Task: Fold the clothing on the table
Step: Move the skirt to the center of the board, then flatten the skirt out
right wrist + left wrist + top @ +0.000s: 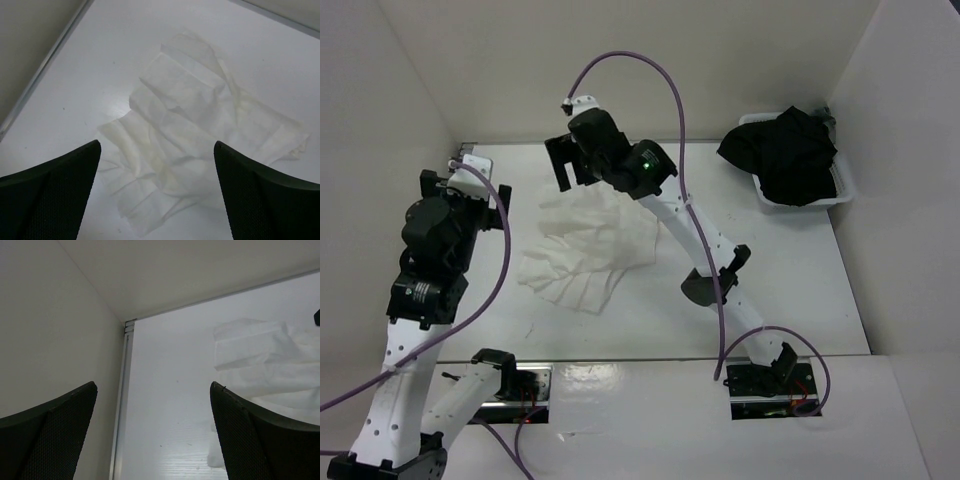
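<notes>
The white pleated clothing (585,252) lies crumpled and partly doubled over on the table (770,290), left of centre. My right gripper (563,168) hovers over its far edge, open and holding nothing. In the right wrist view the clothing (200,115) spreads below and between the wide-apart fingers (60,190) of that gripper (157,145). At the table's far left my left gripper (470,172) stands open and empty, clear of the fabric. The left wrist view has this gripper (152,390) over bare table (170,350), with the clothing (255,355) off to its right.
A white tray (847,190) at the back right holds a black garment (790,150). White walls close in the left, back and right sides. A metal rail (122,390) runs along the table's left edge, also in the right wrist view as a rail (45,70).
</notes>
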Controlling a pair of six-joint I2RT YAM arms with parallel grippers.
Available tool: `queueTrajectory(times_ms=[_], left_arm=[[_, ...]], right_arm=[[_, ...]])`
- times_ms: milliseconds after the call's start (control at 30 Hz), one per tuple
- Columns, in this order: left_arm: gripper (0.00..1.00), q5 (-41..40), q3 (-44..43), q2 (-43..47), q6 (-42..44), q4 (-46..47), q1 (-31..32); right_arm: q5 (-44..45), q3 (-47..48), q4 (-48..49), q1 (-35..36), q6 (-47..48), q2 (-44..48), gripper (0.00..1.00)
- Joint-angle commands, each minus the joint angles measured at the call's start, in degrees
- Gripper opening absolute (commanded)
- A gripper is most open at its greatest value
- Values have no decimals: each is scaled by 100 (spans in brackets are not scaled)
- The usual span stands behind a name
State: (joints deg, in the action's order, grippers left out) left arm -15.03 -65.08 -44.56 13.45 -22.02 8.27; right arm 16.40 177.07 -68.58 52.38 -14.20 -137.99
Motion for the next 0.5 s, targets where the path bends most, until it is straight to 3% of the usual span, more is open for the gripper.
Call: queueTrajectory(times_ms=[0,100,233,333,367,433,467], left_arm=[[99,-263,460,-272,447,241,-36],[99,-256,707,-745,562,304,-88],[99,52,401,-1712,360,-11,-203],[99,314,-127,-2250,175,-162,-379],[99,412,-128,-2251,114,-101,-457],[99,658,125,-2198,166,-48,-458],[99,737,249,-2198,227,4,-458]], right_arm=[[-67,266,-24,53,-232,-131,99],[555,266,29,-218,-872,-97,99],[1091,266,-603,-1192,-1841,596,99],[2583,187,-604,-907,-1569,1747,99],[2883,39,-604,-418,-1569,1967,99],[3036,-766,-604,16,-1708,2572,99],[2740,-2502,-604,70,-2397,2819,99]])
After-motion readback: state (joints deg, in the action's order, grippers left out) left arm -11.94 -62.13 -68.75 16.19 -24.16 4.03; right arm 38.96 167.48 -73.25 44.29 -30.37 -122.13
